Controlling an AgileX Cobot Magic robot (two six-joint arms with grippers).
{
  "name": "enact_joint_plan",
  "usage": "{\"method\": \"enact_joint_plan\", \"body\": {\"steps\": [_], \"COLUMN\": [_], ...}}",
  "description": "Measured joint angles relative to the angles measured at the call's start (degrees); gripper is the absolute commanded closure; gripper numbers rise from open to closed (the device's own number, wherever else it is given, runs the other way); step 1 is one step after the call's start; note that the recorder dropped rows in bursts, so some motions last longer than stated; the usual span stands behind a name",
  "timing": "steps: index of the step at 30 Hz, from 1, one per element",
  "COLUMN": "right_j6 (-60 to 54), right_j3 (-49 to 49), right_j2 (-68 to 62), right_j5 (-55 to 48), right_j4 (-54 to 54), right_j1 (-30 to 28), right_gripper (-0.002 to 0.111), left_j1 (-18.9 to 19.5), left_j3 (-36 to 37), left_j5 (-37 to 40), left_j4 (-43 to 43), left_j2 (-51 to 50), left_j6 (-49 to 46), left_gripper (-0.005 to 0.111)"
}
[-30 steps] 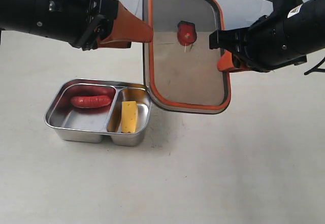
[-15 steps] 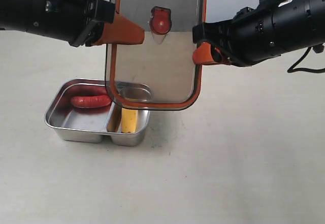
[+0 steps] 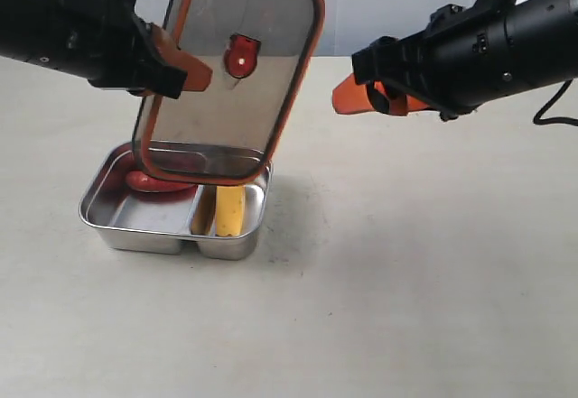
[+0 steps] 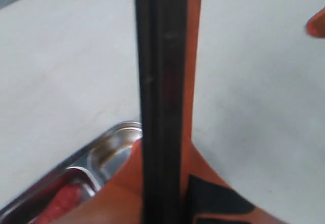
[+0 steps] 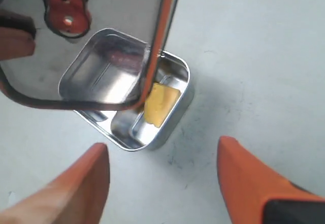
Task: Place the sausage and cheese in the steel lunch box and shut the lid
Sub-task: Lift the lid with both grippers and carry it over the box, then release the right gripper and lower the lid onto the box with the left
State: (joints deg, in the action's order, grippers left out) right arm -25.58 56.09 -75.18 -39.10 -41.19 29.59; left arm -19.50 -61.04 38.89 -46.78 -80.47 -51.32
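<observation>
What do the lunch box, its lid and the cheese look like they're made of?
The steel lunch box: polished metal, likely stainless steel; mirror-like reflections on its walls. The lid: seemingly tinted translucent plastic, the box shows dimly through it; orange rim, perhaps rubber seal. The cheese: probably plastic, smooth uniform yellow.

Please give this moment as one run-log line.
left gripper: holds lid | right gripper: open, apart | sausage, cheese: in lunch box | lid: tilted, not on

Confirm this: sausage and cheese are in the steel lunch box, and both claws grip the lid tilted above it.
Wrong on one point: only the left claw grips the lid; the right claw is open and clear of it, as the exterior view shows. The sausage and cheese are in the steel lunch box.
</observation>
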Motion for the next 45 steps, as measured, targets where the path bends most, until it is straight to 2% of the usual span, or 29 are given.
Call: {"method": "enact_joint_plan", "body": {"steps": [4,10,13,17,24,27,28,29,32,35,45], "right_j6": [2.7,7.9,9.5,10.4,10.5,10.6,10.6,10.6,10.6,10.6,10.8], "right_j3": [0.0,0.0,0.0,0.0,0.0,0.0,0.0,0.0,0.0,0.0,0.0], "right_j2": [3.6,8.4,9.5,10.2,10.2,10.3,10.3,10.3,10.3,10.3,10.3], "right_j5": [0.2,0.2,0.0,-1.0,-3.8,-5.1,-5.6,-5.6,-5.9,-5.9,-5.9], "right_j4": [5.1,13.7,15.7,16.4,16.8,17.2,17.4,17.4,17.7,17.7,17.9], "right_j1": [-1.1,-1.3,-1.3,-1.3,-1.3,-1.3,-1.3,-1.3,-1.3,-1.3,-1.3], "right_gripper": [0.048,0.048,0.048,0.048,0.048,0.048,0.048,0.048,0.048,0.048,0.048], "left_j1": [0.0,-0.2,-2.2,-7.3,-14.9,-18.2,-19.9,-20.5,-23.4,-23.8,-23.9], "left_j3": [0.0,0.0,0.0,0.0,0.5,5.2,9.1,10.6,18.5,22.3,23.6], "left_j5": [-3.4,-3.6,-3.6,-3.6,-2.1,-1.8,-2.6,-3.2,-6.7,-9.4,-12.0], "left_j4": [11.6,28.8,37.9,51.0,71.3,81.2,88.1,91.4,114.0,125.2,129.4], "left_j2": [1.4,1.8,1.8,1.8,1.8,1.7,1.6,1.6,1.6,1.6,-1.9], "left_j6": [0.8,1.0,1.1,3.3,17.4,23.9,30.2,33.3,55.4,65.6,68.6], "left_gripper": [0.107,0.107,0.107,0.107,0.107,0.107,0.107,0.107,0.107,0.107,0.107]}}
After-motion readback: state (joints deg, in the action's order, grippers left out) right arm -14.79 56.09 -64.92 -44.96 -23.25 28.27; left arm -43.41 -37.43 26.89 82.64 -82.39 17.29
